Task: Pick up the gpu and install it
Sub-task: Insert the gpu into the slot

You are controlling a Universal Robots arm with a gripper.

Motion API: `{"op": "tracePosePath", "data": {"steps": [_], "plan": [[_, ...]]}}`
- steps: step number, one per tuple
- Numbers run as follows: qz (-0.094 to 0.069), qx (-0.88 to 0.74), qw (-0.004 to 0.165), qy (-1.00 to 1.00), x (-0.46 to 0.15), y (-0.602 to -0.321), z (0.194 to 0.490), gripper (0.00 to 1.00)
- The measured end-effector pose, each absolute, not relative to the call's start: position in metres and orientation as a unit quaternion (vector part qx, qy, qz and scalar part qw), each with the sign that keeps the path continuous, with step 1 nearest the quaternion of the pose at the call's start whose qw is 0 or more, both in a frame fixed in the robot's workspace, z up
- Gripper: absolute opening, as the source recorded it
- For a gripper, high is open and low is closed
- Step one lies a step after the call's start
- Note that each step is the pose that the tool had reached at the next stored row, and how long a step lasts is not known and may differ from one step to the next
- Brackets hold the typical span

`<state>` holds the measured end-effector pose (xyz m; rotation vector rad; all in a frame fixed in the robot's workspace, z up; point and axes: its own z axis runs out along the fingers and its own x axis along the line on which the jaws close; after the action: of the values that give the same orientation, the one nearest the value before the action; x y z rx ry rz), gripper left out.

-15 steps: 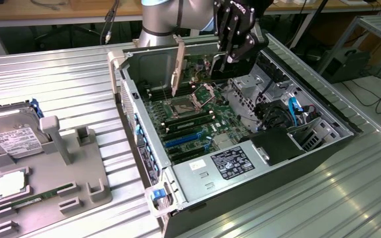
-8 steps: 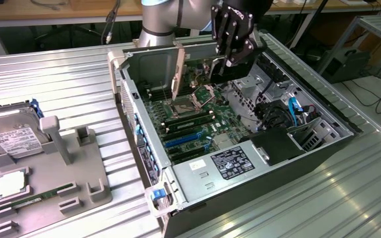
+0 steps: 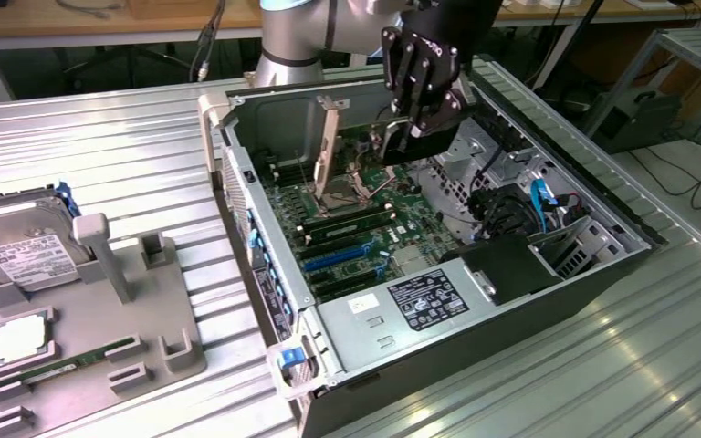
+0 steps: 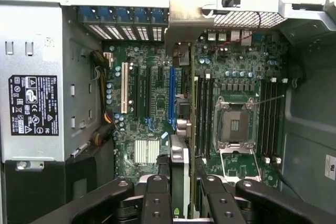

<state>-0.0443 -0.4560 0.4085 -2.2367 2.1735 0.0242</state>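
Note:
My gripper (image 3: 420,123) hangs over the open computer case (image 3: 244,196), shut on the gpu (image 3: 414,146), which it holds on edge above the motherboard (image 3: 363,228). In the wrist view the gpu (image 4: 180,166) runs edge-on between the two black fingers (image 4: 156,198), and its silver bracket (image 4: 190,24) reaches towards the case's rear slot openings. The card sits roughly in line with the long blue expansion slot (image 4: 171,95) and is still clear of the board.
A grey holder (image 3: 107,301) at the exterior view's left carries a silver hard drive (image 3: 22,251), a green RAM stick (image 3: 65,365) and a processor (image 3: 19,338). Inside the case are the power supply (image 3: 430,297), the processor socket (image 4: 233,124) and blue cables (image 3: 543,205).

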Motion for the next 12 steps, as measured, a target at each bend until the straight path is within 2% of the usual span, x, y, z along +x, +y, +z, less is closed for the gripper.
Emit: {"op": "tracePosePath", "data": {"steps": [12], "plan": [[0.010, -0.711, 0.009, 0.703, -0.053, -0.451, 0.392, 0.27]]}}
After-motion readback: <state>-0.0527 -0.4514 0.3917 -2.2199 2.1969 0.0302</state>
